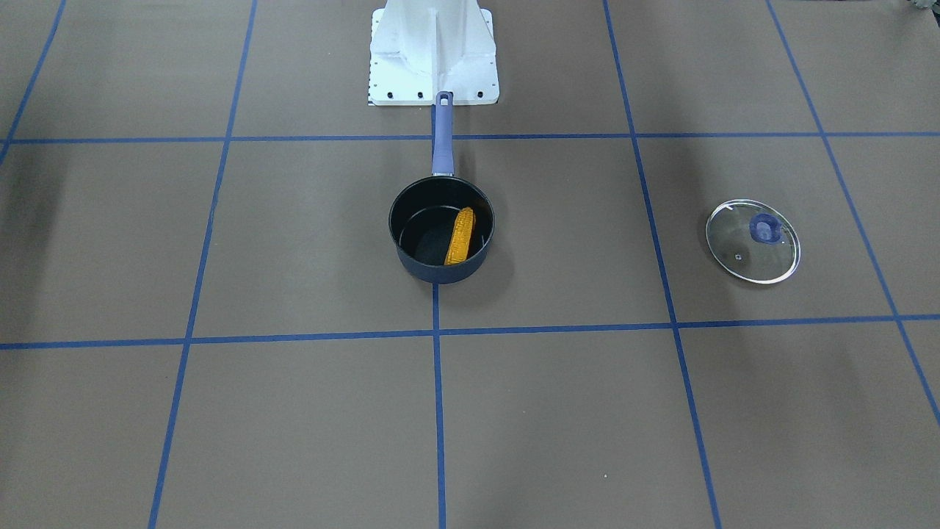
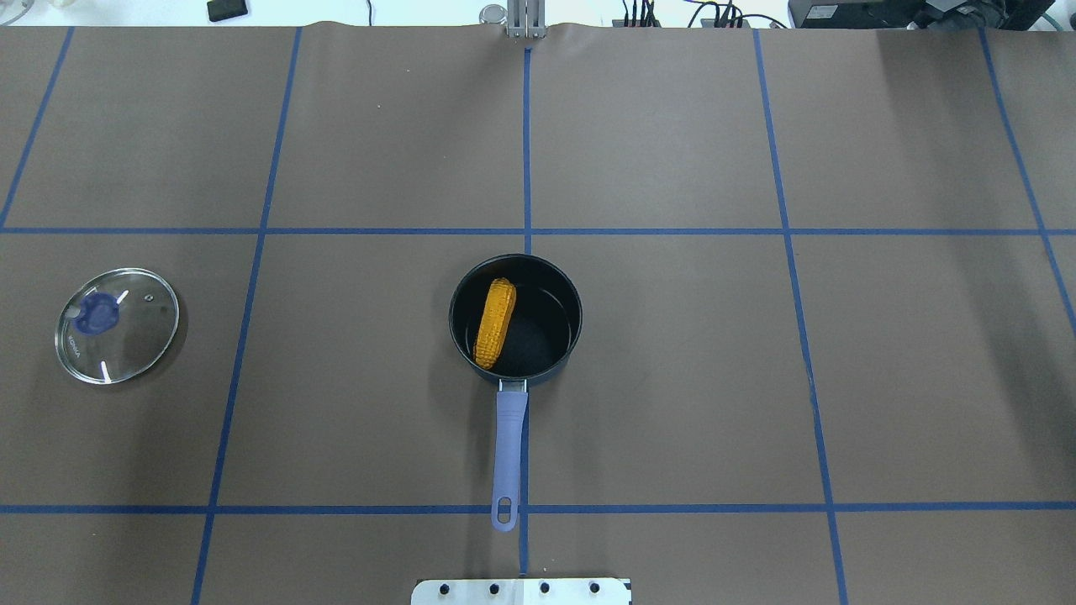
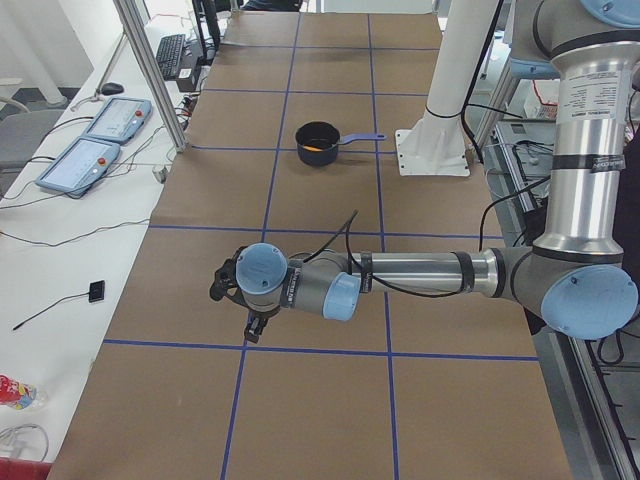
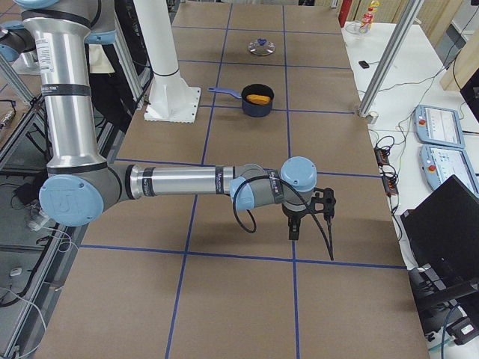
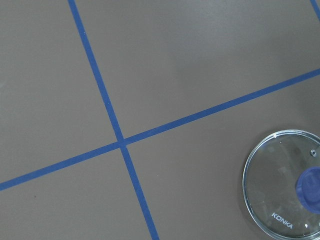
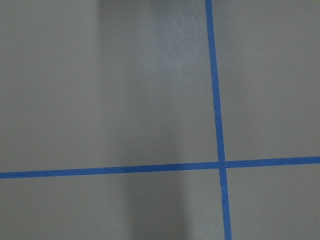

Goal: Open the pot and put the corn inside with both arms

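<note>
The purple-knobbed round glass lid (image 5: 280,175), partly cut off, read "KONKA"; the left gripper (image 3: 253,330) and right gripper (image 4: 293,230) were spread.

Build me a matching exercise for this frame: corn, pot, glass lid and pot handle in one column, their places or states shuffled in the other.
Column A
1. corn
2. pot
3. glass lid
4. pot handle

Column B
a. lies flat on the table, off to the robot's left
b. lies inside the pot
c. uncovered, mid-table
d. points toward the base plate

Pairs: 1-b, 2-c, 3-a, 4-d
</note>
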